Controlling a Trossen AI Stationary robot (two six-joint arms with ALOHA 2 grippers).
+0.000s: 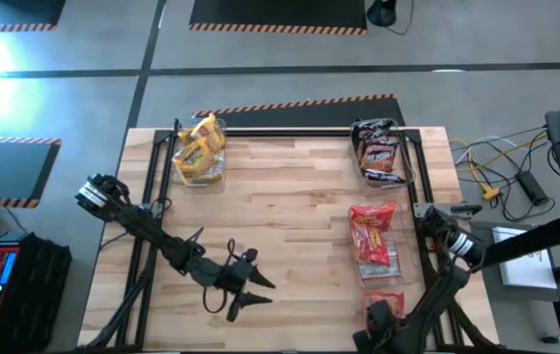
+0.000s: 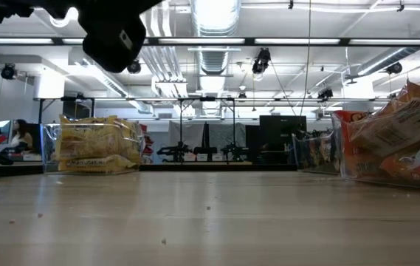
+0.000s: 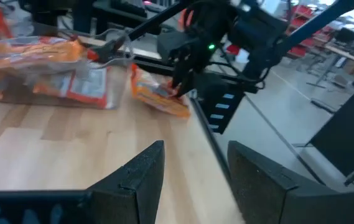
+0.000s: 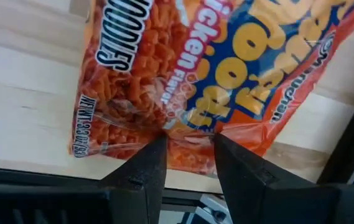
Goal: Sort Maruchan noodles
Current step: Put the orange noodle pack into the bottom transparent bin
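- Nearby, I saw three clear bins (image 1: 200, 167) of packets ringing the desk (image 1: 289, 226).
- My right end effector (image 4: 188, 146) reached for an orange packet (image 4: 183, 68) at the desk's corner.
- My left end effector (image 1: 245, 293) hung open, empty.

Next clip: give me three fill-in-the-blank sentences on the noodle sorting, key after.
1. The right gripper reaches for an orange packet of ____ flavor noodles.
2. The far-left bin holds ____ packets.
3. The left gripper, with its jaws open, holds ____.

Missing words: chicken; yellow; nothing
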